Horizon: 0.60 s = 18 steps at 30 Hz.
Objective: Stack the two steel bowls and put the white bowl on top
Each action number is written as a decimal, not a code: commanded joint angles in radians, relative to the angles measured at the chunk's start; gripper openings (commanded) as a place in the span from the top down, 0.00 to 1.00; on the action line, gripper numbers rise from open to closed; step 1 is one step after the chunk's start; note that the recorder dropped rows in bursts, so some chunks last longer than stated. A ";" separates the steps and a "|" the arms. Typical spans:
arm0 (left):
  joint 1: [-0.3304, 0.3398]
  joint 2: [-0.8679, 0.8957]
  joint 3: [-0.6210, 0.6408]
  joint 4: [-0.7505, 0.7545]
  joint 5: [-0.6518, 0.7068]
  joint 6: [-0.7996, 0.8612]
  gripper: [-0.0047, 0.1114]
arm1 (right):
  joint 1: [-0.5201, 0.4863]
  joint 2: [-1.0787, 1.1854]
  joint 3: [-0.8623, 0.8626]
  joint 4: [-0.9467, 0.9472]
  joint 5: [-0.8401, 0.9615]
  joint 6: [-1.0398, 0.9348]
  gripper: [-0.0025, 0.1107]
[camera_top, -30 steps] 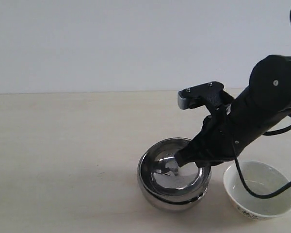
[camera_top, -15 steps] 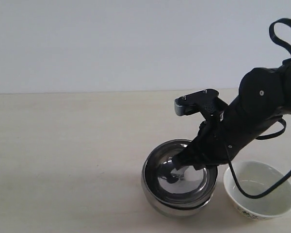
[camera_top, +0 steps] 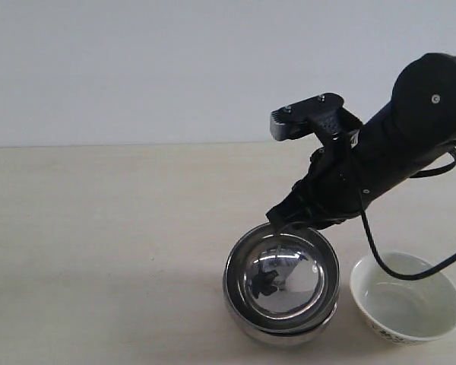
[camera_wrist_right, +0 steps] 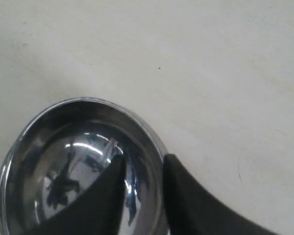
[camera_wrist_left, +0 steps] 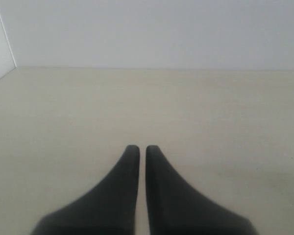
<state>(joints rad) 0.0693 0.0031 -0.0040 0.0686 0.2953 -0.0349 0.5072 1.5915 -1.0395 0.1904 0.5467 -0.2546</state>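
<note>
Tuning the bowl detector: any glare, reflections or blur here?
Exterior view: stacked round mirror-shiny steel bowls reflect the black right gripper as a dark blotch; soft shadow on the pale table. Right wrist view: bright streaks inside the bowls, gripper blurred. Left wrist view: black left gripper soft-edged, no glare.

The two steel bowls [camera_top: 281, 285] sit nested and upright on the surface [camera_top: 99, 251]. The upper steel bowl [camera_top: 285, 277] is mirror-bright inside, and the rounded wall of the lower steel bowl [camera_top: 277, 336] shows under its rim. The white bowl [camera_top: 405, 300], glossy and upright with dark speckles near its base, stands just right of the stack, not touching it.
</note>
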 commanded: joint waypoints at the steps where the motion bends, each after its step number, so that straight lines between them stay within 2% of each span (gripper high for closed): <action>1: 0.003 -0.003 0.004 -0.004 0.000 0.001 0.92 | 0.003 -0.010 -0.010 -0.035 0.037 -0.016 0.49; 2: 0.003 -0.003 0.004 -0.004 0.000 0.001 0.92 | 0.003 -0.010 -0.010 -0.063 0.040 -0.009 0.47; 7: 0.003 -0.003 0.004 -0.004 0.000 0.001 0.92 | 0.003 -0.009 -0.010 -0.284 0.069 0.189 0.52; 13: 0.003 -0.003 0.004 -0.004 0.000 0.001 0.92 | 0.022 0.056 -0.007 -0.261 0.094 0.199 0.54; 15: 0.003 -0.003 0.004 -0.004 0.000 0.001 0.92 | 0.038 0.085 -0.007 -0.274 0.080 0.199 0.62; 18: 0.003 -0.003 0.004 -0.004 0.000 0.001 0.92 | 0.057 0.096 -0.007 -0.276 0.038 0.199 0.80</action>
<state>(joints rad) 0.0693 0.0031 -0.0040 0.0686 0.2953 -0.0349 0.5505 1.6856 -1.0436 -0.0725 0.6186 -0.0622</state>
